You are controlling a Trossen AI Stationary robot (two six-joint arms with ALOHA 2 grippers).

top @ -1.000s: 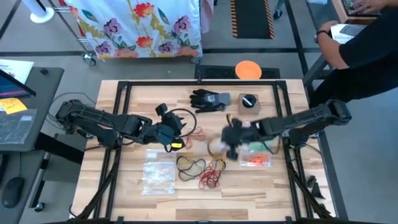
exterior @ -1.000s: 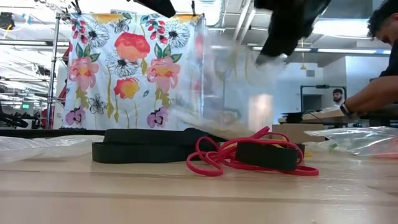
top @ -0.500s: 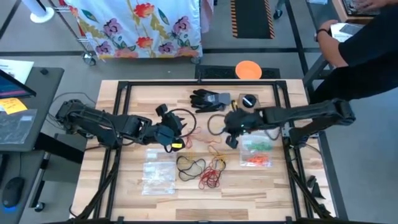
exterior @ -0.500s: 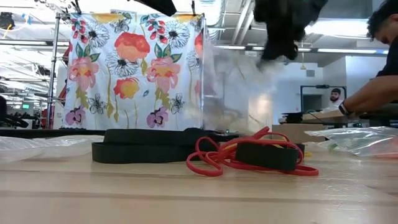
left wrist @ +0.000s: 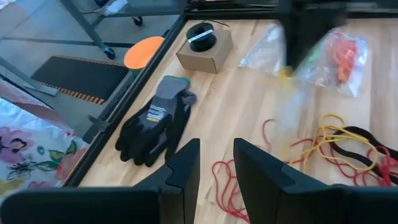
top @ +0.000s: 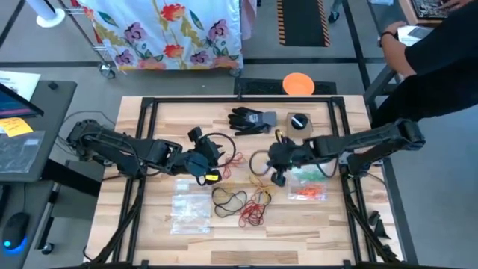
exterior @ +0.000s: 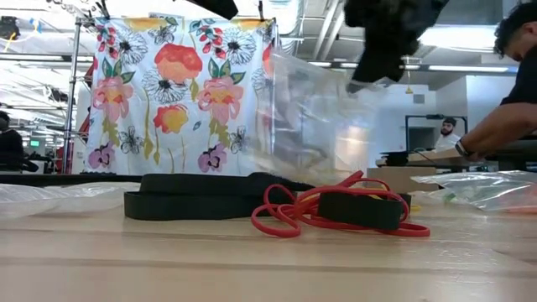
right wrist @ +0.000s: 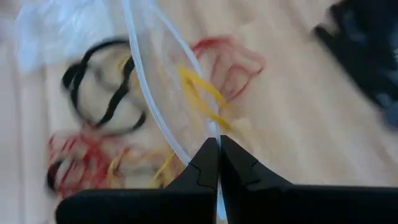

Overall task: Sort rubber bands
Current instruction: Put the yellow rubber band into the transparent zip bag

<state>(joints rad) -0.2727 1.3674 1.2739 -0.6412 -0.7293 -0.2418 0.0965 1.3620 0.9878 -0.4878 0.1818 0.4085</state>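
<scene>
A flowered cloth [top: 168, 30] hangs on a rack beyond the wooden tabletop [top: 149, 224]. Grey floor surrounds it; a striped black mat [top: 302, 19] lies right of the cloth.

No legible text or labels.

The rubber bands [top: 252, 205] are red, yellow, orange and black on a pale wood table [top: 157, 224]. The glove [top: 250, 119] is black and grey, the disc [top: 298, 84] orange, and the cloth [top: 172, 30] white with bright flowers.
</scene>
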